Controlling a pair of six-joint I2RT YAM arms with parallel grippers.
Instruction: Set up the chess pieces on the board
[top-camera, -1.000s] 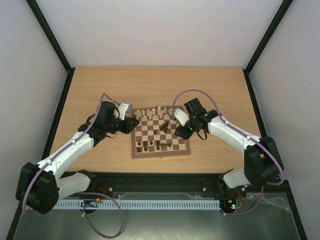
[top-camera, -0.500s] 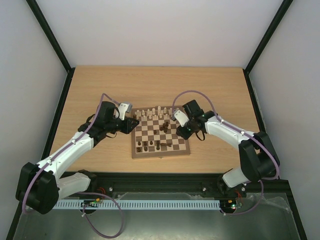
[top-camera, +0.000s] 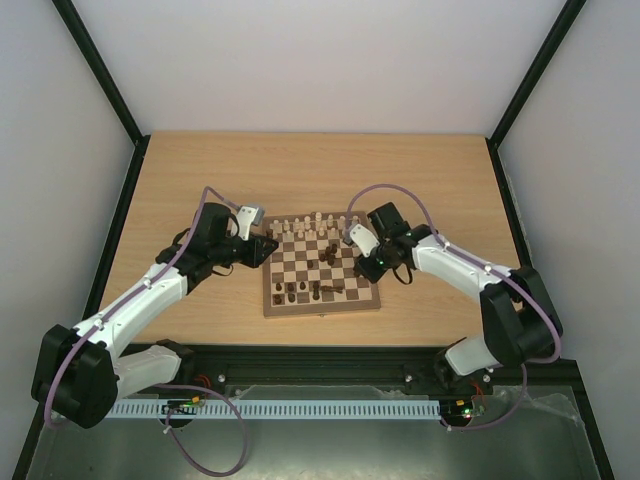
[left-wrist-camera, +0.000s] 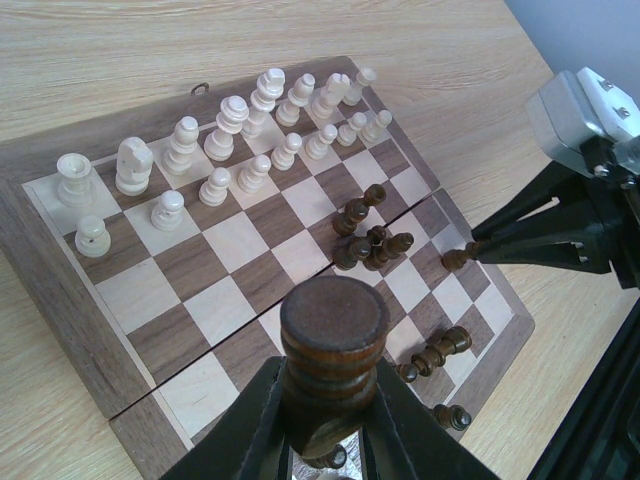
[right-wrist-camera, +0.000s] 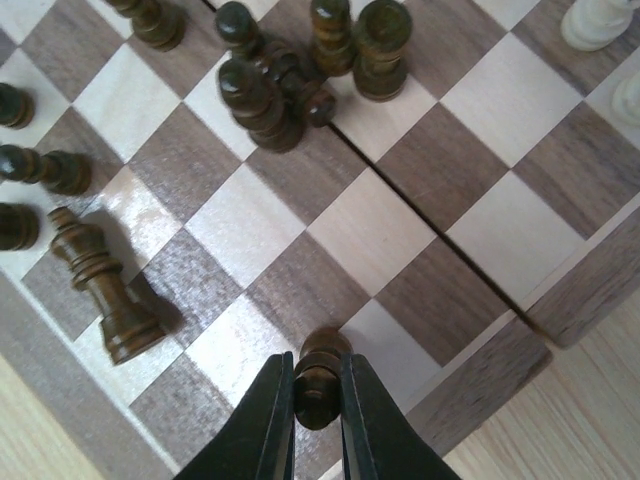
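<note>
I see the small square wooden chessboard (top-camera: 320, 308), checkered dark brown and cream, lying in the middle of the pale wooden table (top-camera: 200, 170). My left gripper (left-wrist-camera: 328, 388) hangs at the chessboard's left edge, its fingers pinched narrow around a dark brown turned piece with a flat round top (left-wrist-camera: 334, 318), held upright. My right gripper (right-wrist-camera: 318, 382) is at the right edge, its fingers closed on a small dark brown pawn (right-wrist-camera: 322, 350) over a square beside the border; I cannot tell whether it touches the wood. The cream pieces (left-wrist-camera: 230, 140) stand in two rows along the far side. Loose dark pieces (right-wrist-camera: 290, 80) cluster mid-board, and a taller dark piece (right-wrist-camera: 105, 290) lies on its side near the front.
</note>
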